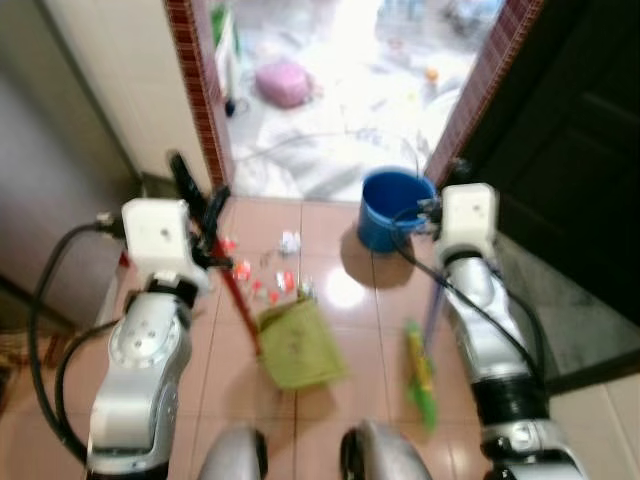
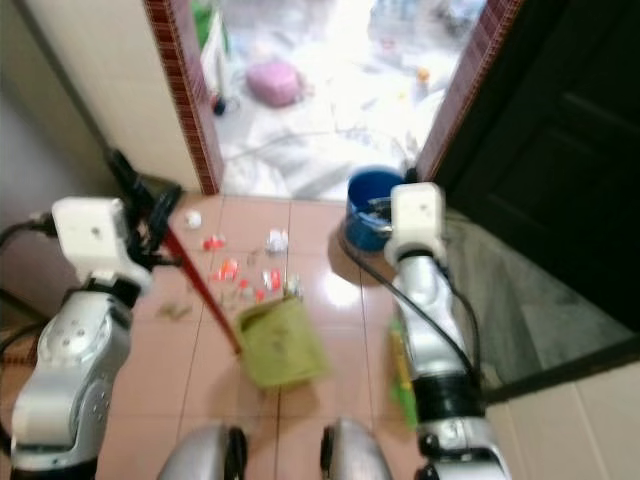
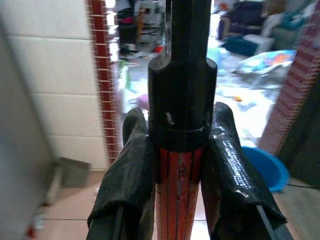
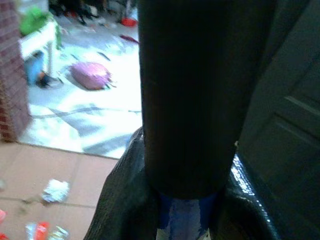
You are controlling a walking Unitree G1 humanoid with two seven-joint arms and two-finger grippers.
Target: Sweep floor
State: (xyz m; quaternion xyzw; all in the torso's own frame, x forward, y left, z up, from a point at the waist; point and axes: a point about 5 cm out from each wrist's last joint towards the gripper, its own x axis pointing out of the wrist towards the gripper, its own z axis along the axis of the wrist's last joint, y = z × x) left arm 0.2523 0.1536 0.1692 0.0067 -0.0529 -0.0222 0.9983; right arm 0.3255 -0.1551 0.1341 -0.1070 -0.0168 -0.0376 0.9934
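Note:
My left gripper (image 1: pixel 203 214) is shut on the red handle (image 1: pixel 238 297) of a green dustpan (image 1: pixel 298 346), which rests on the tiled floor between my arms. In the left wrist view both fingers (image 3: pixel 131 172) clamp the red shaft (image 3: pixel 179 192) just below its black cap. My right gripper (image 1: pixel 443 190) is shut on the purple-blue broom handle (image 1: pixel 432 305); the green broom head (image 1: pixel 421 376) lies on the floor to the right of the dustpan. Red and white litter scraps (image 1: pixel 264 274) are scattered just beyond the dustpan.
A blue bucket (image 1: pixel 392 208) stands at the doorway threshold, close to my right gripper. Brick door jambs (image 1: pixel 196 90) frame a bright, cluttered floor outside with a pink object (image 1: pixel 284 82). A dark door (image 1: pixel 570 150) is on the right and a tiled wall (image 1: pixel 110 80) on the left.

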